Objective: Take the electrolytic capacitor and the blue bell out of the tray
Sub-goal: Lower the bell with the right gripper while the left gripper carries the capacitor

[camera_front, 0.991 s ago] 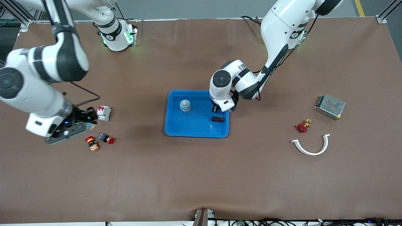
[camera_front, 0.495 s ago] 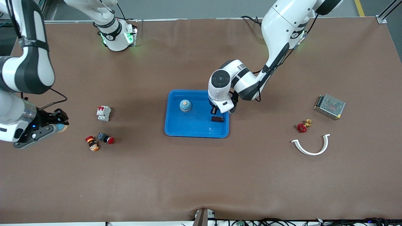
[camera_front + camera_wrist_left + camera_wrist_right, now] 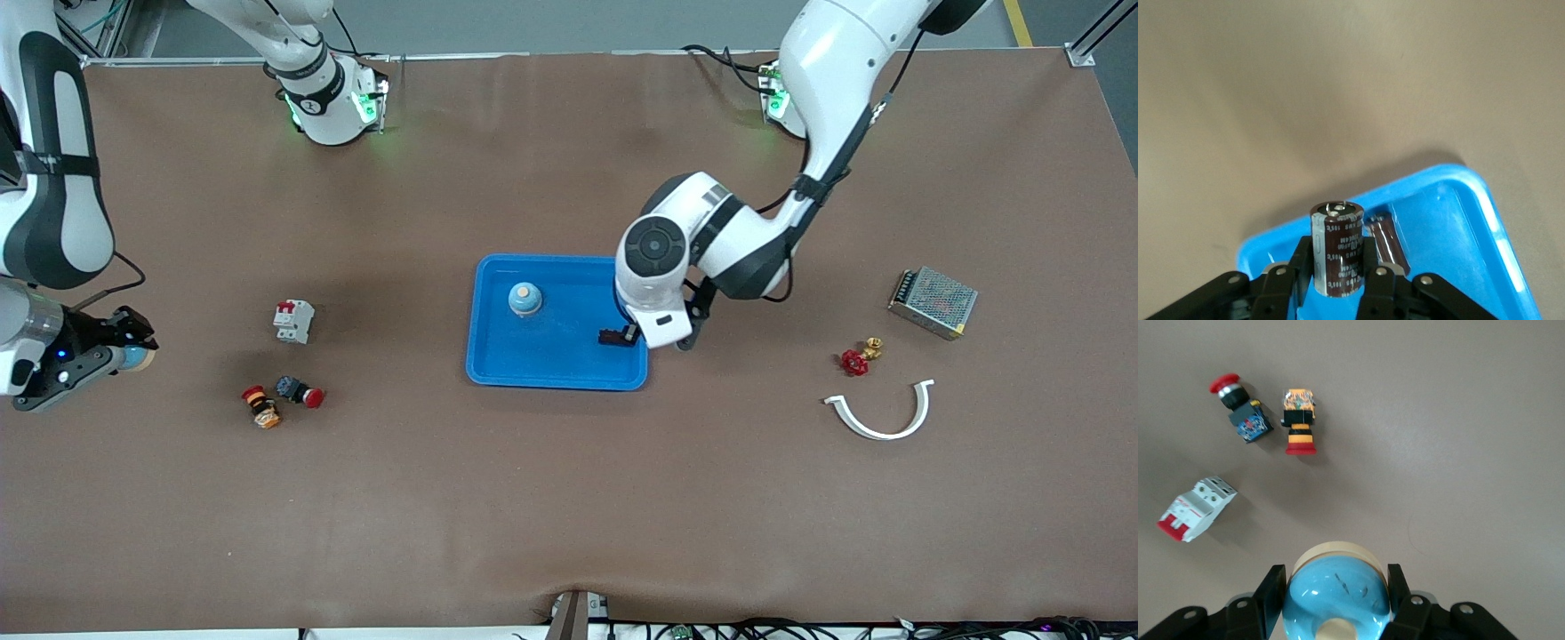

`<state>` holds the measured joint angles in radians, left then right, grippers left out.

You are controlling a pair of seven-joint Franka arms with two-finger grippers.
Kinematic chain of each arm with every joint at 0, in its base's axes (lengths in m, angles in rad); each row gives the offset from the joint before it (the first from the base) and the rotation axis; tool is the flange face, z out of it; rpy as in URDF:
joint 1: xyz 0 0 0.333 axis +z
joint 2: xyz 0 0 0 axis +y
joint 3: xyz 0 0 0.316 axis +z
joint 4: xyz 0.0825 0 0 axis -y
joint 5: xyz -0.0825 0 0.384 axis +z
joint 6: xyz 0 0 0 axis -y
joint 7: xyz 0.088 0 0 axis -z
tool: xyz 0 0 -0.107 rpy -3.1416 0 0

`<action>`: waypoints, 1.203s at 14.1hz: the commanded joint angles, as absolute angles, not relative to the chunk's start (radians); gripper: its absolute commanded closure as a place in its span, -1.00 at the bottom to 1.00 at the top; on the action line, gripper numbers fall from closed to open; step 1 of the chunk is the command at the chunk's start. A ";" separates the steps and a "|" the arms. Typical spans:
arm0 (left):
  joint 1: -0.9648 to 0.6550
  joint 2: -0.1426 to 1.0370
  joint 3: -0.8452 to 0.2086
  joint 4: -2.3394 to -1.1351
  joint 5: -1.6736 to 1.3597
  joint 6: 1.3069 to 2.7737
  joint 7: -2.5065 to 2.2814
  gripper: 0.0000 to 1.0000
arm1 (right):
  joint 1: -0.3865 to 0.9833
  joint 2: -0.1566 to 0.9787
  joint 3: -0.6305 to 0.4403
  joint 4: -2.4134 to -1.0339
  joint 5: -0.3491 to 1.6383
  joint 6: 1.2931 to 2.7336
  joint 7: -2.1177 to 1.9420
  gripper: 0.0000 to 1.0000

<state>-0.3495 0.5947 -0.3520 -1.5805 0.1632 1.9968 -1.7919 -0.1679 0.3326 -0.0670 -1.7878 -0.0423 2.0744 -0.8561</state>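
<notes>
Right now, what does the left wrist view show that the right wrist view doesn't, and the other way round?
Left wrist only: the left hand shut on a brown capacitor, over a corner of the blue tray, with a second capacitor lying in the tray.

Right wrist only: the right hand shut on a light blue bell, above the bare table with a circuit breaker and two push buttons.

Both: a hand holding its part over the brown table.

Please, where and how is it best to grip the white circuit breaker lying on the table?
Probably from straight above, closing on the two long flat sides of the white circuit breaker at mid-body. It lies flat on the table, standing apart from the two push buttons, so both sides look free.
</notes>
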 commanded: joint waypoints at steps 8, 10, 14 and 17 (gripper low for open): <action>-0.166 0.512 -0.360 -1.603 0.129 1.830 -1.051 1.00 | -0.202 0.316 -0.046 -2.029 -0.044 2.350 -0.902 0.43; -0.115 0.482 -0.360 -1.649 0.132 1.835 -0.930 1.00 | -0.210 0.316 -0.046 -2.078 -0.044 2.405 -0.902 0.43; -0.014 0.395 -0.360 -1.770 0.133 1.900 -0.738 1.00 | -0.224 0.327 -0.046 -2.112 -0.044 2.447 -0.911 0.43; 0.057 0.305 -0.360 -1.935 0.133 2.063 -0.632 1.00 | -0.225 0.336 -0.046 -2.152 -0.044 2.514 -0.916 0.43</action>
